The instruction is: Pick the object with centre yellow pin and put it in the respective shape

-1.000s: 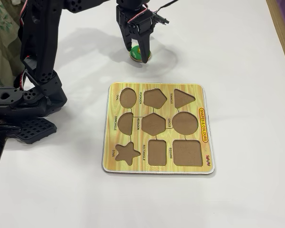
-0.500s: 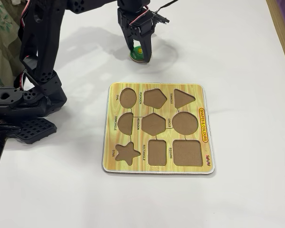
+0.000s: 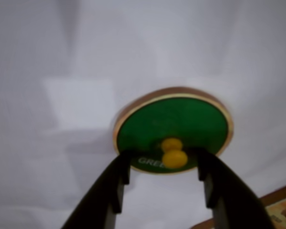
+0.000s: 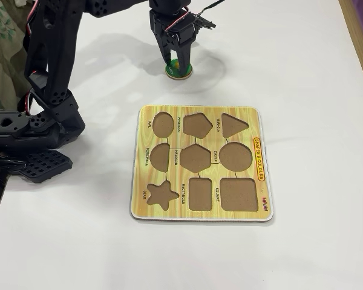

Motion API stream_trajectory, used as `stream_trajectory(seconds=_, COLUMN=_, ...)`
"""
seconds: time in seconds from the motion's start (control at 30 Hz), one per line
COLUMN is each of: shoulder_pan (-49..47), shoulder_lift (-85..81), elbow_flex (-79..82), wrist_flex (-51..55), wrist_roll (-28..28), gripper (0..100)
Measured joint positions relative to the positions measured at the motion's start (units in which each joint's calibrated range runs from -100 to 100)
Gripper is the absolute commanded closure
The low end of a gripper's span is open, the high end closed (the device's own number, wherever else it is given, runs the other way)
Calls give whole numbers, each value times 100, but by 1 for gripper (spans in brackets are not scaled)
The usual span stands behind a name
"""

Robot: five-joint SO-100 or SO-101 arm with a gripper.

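Observation:
A green round disc point(image 3: 174, 125) with a yellow pin point(image 3: 173, 153) in its centre lies flat on the white table. In the fixed view the disc point(image 4: 182, 71) sits at the back, beyond the shape board point(image 4: 201, 164). My gripper point(image 3: 163, 156) is open, its two black fingers point(image 3: 118, 177) standing either side of the pin, just above the disc's near edge. In the fixed view the gripper point(image 4: 176, 63) points down onto the disc and hides most of it. The board's round hole point(image 4: 236, 156) is empty.
The wooden board has several empty cut-outs: oval, pentagon, triangle, semicircle, hexagon, star, rectangle, square. Its corner shows at the lower right of the wrist view point(image 3: 276, 207). The arm's black base point(image 4: 30, 133) stands at the left. A wooden table edge point(image 4: 358, 36) runs along the right.

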Motion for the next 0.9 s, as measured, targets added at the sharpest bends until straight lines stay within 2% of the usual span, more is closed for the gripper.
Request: stream_trajectory(seconds=0.9, shoulder_pan=0, shoulder_lift=9, elbow_flex=0, wrist_flex=-249, wrist_roll=-16, gripper=85)
